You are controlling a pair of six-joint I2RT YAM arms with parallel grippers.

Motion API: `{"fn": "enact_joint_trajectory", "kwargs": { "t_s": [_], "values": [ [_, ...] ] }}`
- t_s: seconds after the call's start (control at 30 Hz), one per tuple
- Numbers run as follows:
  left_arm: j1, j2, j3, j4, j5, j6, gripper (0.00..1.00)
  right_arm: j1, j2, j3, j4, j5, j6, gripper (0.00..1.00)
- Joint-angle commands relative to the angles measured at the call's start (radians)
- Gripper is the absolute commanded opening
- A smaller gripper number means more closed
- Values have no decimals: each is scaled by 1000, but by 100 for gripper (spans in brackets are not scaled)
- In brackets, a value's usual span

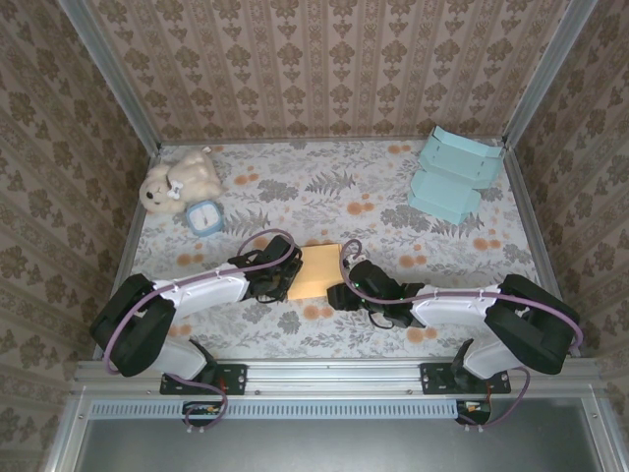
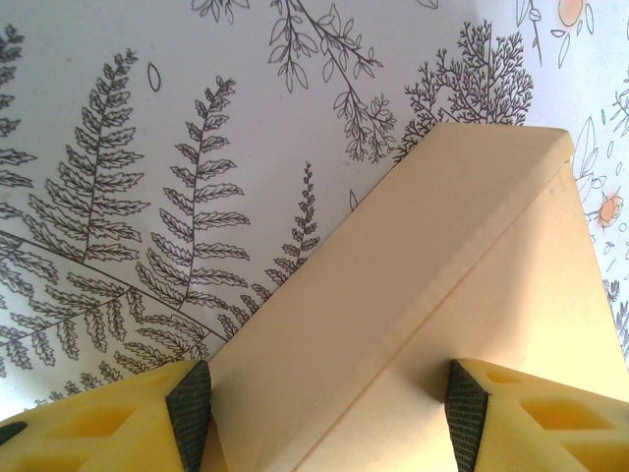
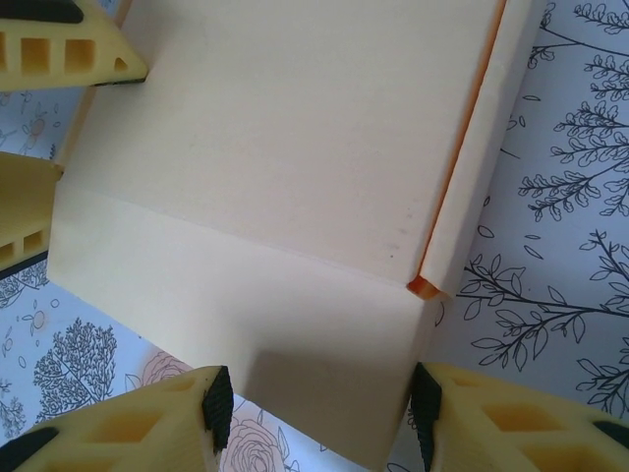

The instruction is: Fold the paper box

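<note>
— Where is the paper box (image 1: pixel 316 270)?

— In the middle of the flowery surface (image 1: pixel 324 187), towards the near edge, lying between the two hands.

— And the left hand (image 2: pixel 324 405)?

— Its fingers straddle a raised fold of the box, one pad at the box's edge and the other over the flap. They stand parted, but I cannot tell whether they pinch it.

— The right hand (image 3: pixel 319 418)?

— Its pads sit on either side of a box corner, close against it. Whether it is clamped or just beside, I cannot tell.

— Anything else?

— A stuffed toy (image 1: pixel 180 180) at the far left and pale blue boxes (image 1: pixel 454 172) at the far right, well apart from it.
</note>
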Motion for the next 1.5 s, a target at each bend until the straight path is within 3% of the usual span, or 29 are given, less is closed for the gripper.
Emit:
{"fn": "enact_joint_trajectory", "kwargs": {
  "t_s": [0.0,0.6,1.03,1.47],
  "values": [
    [7,27,-44,-107,10,-39,64,11,26,8,29,21,-21,54],
    [6,31,-43,-110,9,-36,64,11,100,17,88,78,-73,54],
    [11,33,-38,-114,7,-34,63,12,170,-20,251,117,-111,53],
    [22,40,-57,-101,10,-39,63,13,71,-41,189,122,-74,54]
  ]
}}
